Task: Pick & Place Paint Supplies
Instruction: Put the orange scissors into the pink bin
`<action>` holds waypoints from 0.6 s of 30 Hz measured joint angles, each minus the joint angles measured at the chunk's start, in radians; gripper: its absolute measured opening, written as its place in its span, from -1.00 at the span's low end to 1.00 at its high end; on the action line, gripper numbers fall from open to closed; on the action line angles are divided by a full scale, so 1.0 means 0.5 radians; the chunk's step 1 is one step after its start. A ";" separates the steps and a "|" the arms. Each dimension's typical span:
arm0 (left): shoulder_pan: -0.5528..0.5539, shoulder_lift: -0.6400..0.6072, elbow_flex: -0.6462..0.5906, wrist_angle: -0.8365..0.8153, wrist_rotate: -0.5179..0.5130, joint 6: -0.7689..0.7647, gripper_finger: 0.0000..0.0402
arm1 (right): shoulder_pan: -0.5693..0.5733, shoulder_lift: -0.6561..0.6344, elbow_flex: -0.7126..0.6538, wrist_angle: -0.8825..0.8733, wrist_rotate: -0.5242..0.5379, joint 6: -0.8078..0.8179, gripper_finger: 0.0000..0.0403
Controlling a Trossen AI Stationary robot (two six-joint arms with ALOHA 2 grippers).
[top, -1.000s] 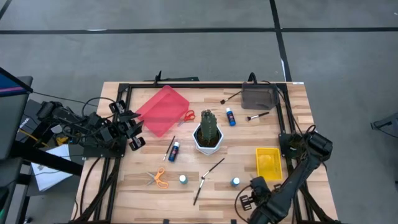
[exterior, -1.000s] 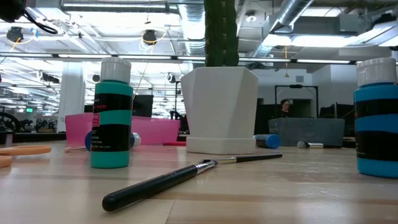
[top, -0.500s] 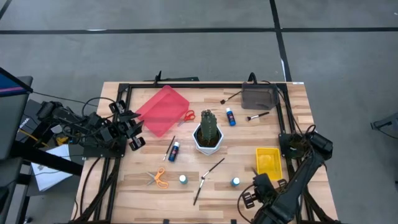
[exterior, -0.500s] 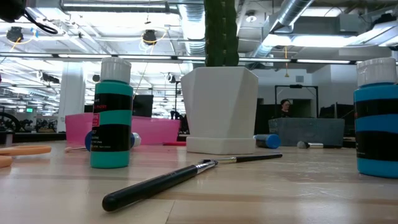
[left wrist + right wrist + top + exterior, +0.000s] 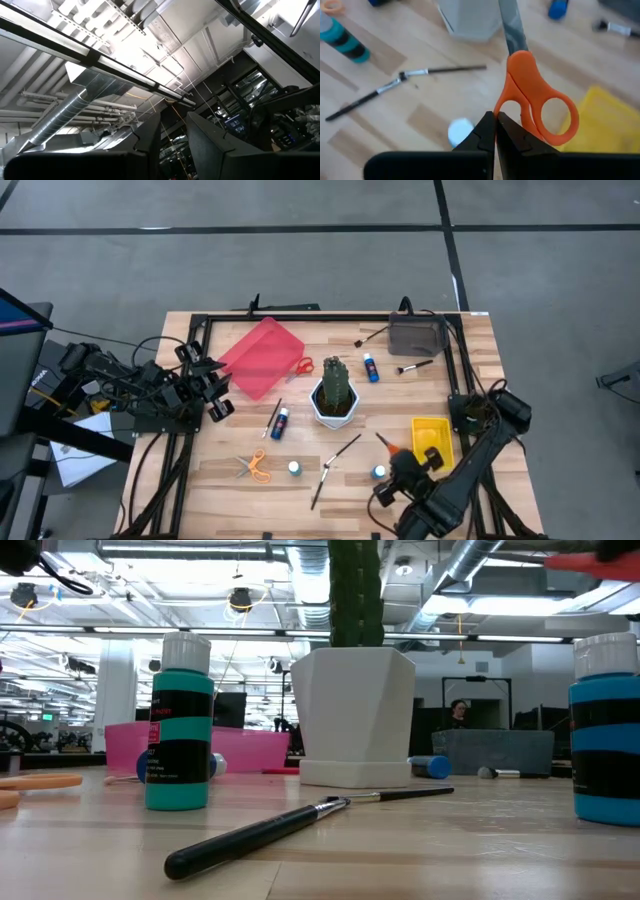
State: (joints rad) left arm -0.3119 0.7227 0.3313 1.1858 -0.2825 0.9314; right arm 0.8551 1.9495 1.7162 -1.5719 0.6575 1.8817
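**Scissors held, yellow bin beside**

The right gripper (image 5: 494, 125) is pinched fully shut on the scissors (image 5: 535, 95) at an orange handle loop, blades pointing away toward the cactus pot (image 5: 335, 406). The yellow bin (image 5: 431, 440) lies just beside the gripper, on its outer side. The left gripper (image 5: 212, 385) waits, slightly parted and empty, at the table's left edge.

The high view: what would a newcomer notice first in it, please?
The green cactus in its white pot stands at the table's middle, with paint bottles and brushes scattered around it. At the near right, the right gripper holds orange-handled scissors above the table, beside the yellow bin. A pink tray lies at the far left, close to the left gripper.
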 joint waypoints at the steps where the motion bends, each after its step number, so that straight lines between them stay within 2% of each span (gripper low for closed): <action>1: -0.001 0.000 0.000 0.000 0.000 0.000 -0.57 | -0.016 0.000 0.008 0.002 0.028 -0.061 -1.00; 10: -0.004 0.001 0.000 -0.111 0.046 -0.006 -0.57 | -0.093 0.000 0.182 0.004 0.455 -0.656 -1.00; 18: -0.039 0.001 0.000 -0.206 0.052 -0.159 -0.57 | -0.144 -0.001 0.295 0.035 0.753 -1.179 -1.00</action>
State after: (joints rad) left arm -0.3314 0.7231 0.3313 1.0829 -0.2565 0.8520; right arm 0.7832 1.9492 1.8638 -1.5542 1.0340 1.2922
